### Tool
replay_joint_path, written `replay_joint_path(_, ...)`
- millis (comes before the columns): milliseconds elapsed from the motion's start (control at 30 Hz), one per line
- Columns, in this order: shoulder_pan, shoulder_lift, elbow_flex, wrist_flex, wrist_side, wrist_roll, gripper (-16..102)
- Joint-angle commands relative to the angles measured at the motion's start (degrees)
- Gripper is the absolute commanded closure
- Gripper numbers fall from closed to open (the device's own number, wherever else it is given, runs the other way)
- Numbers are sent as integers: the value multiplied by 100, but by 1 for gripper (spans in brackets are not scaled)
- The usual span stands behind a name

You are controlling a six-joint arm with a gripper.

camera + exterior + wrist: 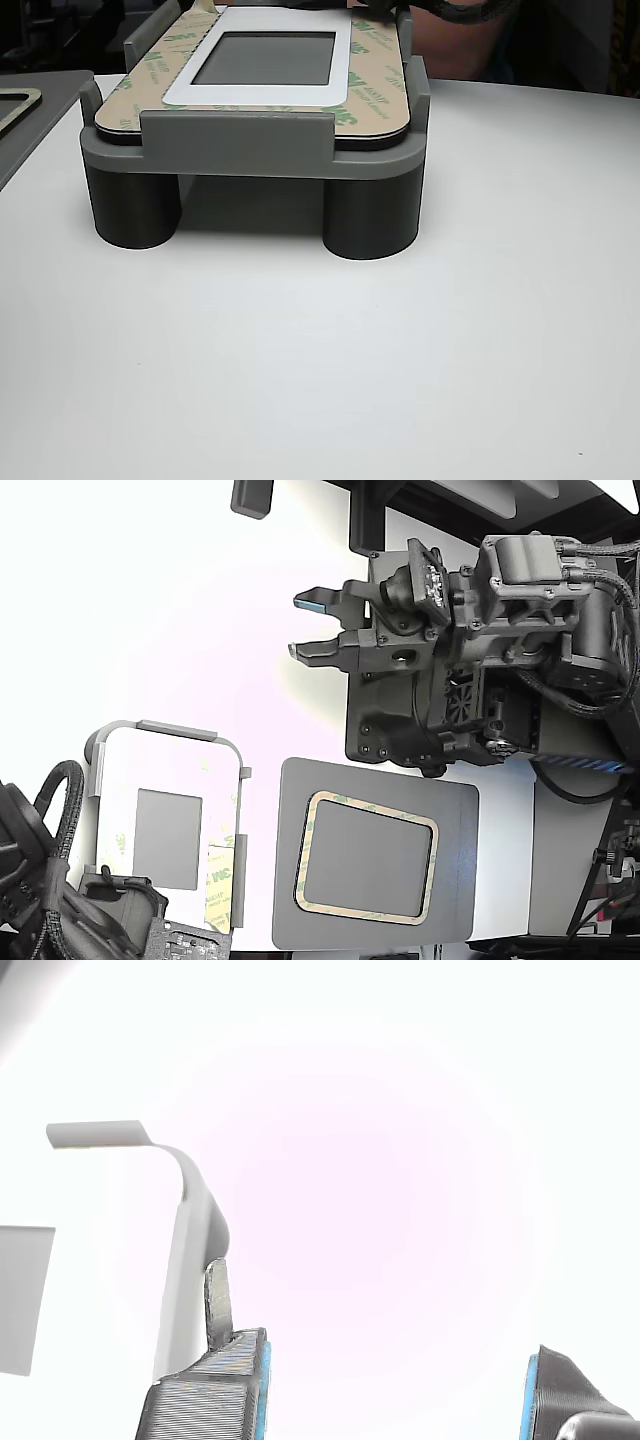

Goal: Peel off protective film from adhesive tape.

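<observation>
The tool [308, 626] hangs open and empty over the bare white table [180, 600], its two fingers apart. The protective film [220, 885] lies well apart from it, at the exterior view's lower left, along the right edge of the white panel [165, 770] seated in a grey holder [250, 150].

A white table [180, 600] fills most of the room's visible space, lit so hard from above that its top washes out to a faint pink glare in the exterior and wrist views. In the other view the tabletop [320, 380] looks a softer matte grey-white, with shadows pooled under what stands on it. Beyond its far edge the background [60, 35] is dark and cluttered, too dim to make out.
</observation>
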Motion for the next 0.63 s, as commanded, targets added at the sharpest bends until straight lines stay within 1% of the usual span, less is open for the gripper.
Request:
replay_joint_path(0,-123,826,457,97,26,-62,-14)
replay_joint_path(33,-149,1248,773,114,79,-26,-14)
replay_joint_path(67,-211,1318,923,114,123,44,-14)
replay_joint_path(100,-220,1239,914,53,9,-44,-14)
replay_joint_path(133,-193,1292,923,70,35,-44,-13)
replay_joint_path(233,-193,1318,932,70,466,237,-14)
replay_joint_path(267,-193,1318,932,79,519,272,-14)
replay_joint_path(600,-193,1318,932,70,519,272,-14)
